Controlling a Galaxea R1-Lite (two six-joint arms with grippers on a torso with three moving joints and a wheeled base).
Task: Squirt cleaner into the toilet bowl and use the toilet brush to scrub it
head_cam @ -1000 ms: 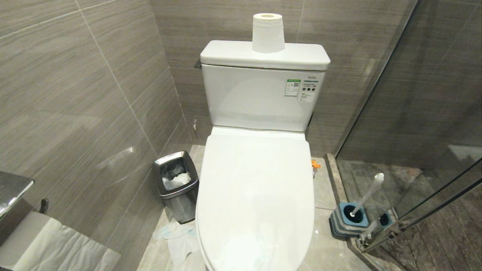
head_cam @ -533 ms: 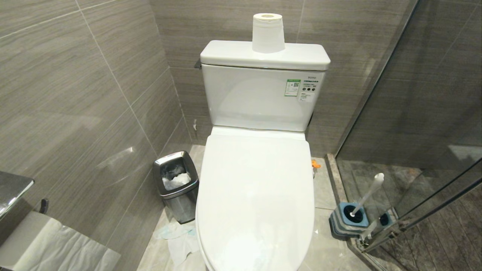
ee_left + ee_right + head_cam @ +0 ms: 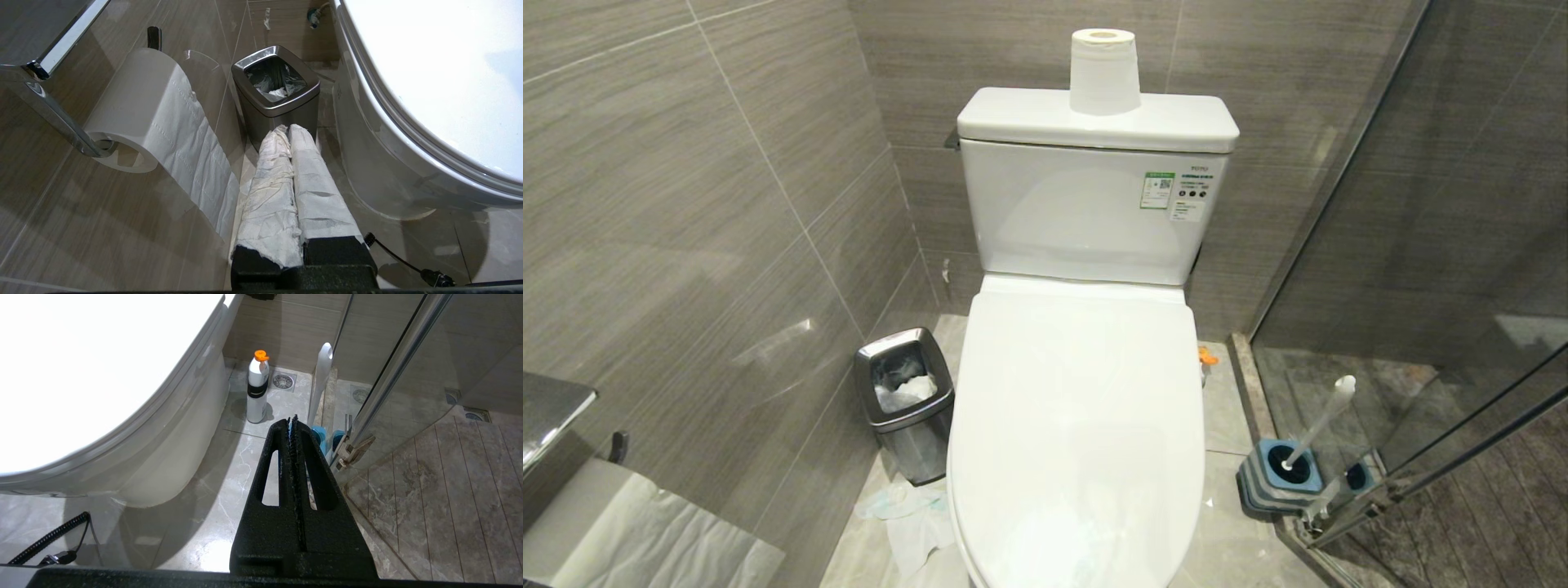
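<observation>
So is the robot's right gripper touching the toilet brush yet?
Apart. In the right wrist view the right gripper is shut and empty, hanging in the air, with bare floor showing past it, and the toilet brush stands farther off in its holder by the glass door.

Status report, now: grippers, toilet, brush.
Left gripper and right gripper shut, empty, parked low beside toilet. Lid down, blocking bowl. Brush in holder by glass door.

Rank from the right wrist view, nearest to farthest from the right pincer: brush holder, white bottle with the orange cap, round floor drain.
From the right pincer:
1. Brush holder, just beyond its tips.
2. White bottle, beside the toilet base.
3. Floor drain, behind the bottle.
</observation>
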